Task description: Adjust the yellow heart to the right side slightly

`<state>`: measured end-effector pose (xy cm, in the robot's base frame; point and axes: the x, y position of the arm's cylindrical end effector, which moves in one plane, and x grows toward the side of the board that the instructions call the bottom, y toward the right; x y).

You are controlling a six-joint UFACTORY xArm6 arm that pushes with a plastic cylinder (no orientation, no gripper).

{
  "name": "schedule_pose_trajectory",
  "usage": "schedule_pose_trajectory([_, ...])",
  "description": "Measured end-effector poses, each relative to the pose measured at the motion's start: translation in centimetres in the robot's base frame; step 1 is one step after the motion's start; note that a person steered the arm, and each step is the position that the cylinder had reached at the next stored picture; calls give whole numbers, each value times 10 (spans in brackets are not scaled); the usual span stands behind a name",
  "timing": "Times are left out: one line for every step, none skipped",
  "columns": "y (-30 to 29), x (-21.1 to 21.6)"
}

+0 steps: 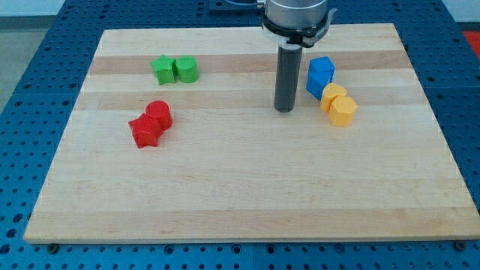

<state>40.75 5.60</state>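
Now your tip [284, 110] rests on the bench [240, 202], touching nothing, with the yellow heart [334, 95] just to its right beside the blue block [320, 75], so you'd push rightward from there.

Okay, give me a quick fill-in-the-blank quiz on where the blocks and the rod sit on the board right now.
1. My tip stands to the view's ____ of the yellow blocks.
2. The blue block touches the yellow blocks from the view's ____ side.
3. The two ____ blocks sit nearest the view's top left.
4. The two red blocks lie ____ the green pair in the view.

Missing words: left; top; green; below
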Motion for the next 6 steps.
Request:
schedule_pose_trajectory([1,0])
schedule_pose_trajectory([2,0])
schedule_pose_trajectory([12,0])
schedule_pose_trajectory([25,-2])
schedule_pose_trajectory([30,-2])
schedule_pose_trajectory([53,-2])
